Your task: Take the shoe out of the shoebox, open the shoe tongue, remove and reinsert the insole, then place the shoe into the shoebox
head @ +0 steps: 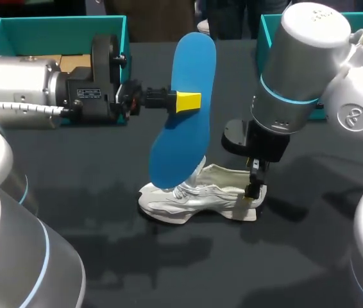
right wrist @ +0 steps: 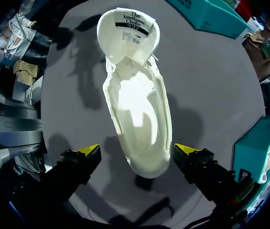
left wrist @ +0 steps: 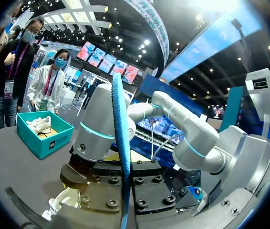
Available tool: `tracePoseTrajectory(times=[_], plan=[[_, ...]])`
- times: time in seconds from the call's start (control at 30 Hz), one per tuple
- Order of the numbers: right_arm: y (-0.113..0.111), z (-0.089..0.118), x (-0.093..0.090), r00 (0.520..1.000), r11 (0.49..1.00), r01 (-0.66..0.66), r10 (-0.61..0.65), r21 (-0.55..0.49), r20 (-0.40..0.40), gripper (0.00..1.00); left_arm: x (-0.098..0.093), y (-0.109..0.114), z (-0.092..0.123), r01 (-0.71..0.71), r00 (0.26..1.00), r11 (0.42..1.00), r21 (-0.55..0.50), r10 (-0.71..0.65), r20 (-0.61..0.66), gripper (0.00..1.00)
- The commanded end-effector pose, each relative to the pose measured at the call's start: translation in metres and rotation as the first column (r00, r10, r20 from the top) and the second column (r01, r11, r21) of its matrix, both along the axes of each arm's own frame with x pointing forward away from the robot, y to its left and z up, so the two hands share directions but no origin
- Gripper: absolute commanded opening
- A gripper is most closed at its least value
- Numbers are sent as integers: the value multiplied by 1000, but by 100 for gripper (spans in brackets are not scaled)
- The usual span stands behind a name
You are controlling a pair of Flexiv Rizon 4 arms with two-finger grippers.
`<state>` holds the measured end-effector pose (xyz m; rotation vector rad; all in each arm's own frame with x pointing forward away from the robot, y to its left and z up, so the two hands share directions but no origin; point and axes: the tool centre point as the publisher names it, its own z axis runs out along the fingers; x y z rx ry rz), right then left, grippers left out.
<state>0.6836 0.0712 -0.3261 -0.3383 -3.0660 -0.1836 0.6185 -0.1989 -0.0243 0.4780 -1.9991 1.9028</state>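
Count: two claws, two teal shoeboxes, one blue insole, and one white shoe on the tabletop. The left wrist view showed a further white shoe [left wrist: 40,125] lying in one box.

Edges and room: the left shoebox [head: 15,29] and the right shoebox [head: 268,29] both stood at the far side of the tabletop [head: 104,167], one towards each far corner. Both were well apart from the shoe [head: 188,196]. The shoe stood on its sole near the middle, with bare dark tabletop on its near side and to its left.

Left claw [head: 185,101]: closed on the insole [head: 191,61] from two sides at about mid-length, and held above the tabletop. The insole stood nearly upright with a slight tilt. In the head view its lower end overlapped the toe of the shoe. Whether the two touched could not be determined.

Right claw [head: 255,191]: spread wide and holding nothing, it pointed down over the heel. In the right wrist view the heel lay between the yellow fingertips [right wrist: 88,150], with a gap on each side.

Condition of the shoe: white, laced. The tongue [right wrist: 128,24] was folded forward over the toe with its printed underside up. The opening was wide, and the interior was pale.
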Motion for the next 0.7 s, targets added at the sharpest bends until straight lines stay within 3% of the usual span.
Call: tracePoseTrajectory(times=[0.03,0.4,0.7], plan=[[5,3,1,1000,1000,-1,1,-26,13,100,0,-2,-1,-1,1000,1000,-1,1,0,0],[8,10,11,998,998,-37,39,-49,42,100,0,-2,-1,-1,1000,1000,-1,1,0,0],[28,11,33,995,994,-82,86,-75,57,100,0,-2,-1,-1,1000,1000,-1,1,0,0]])
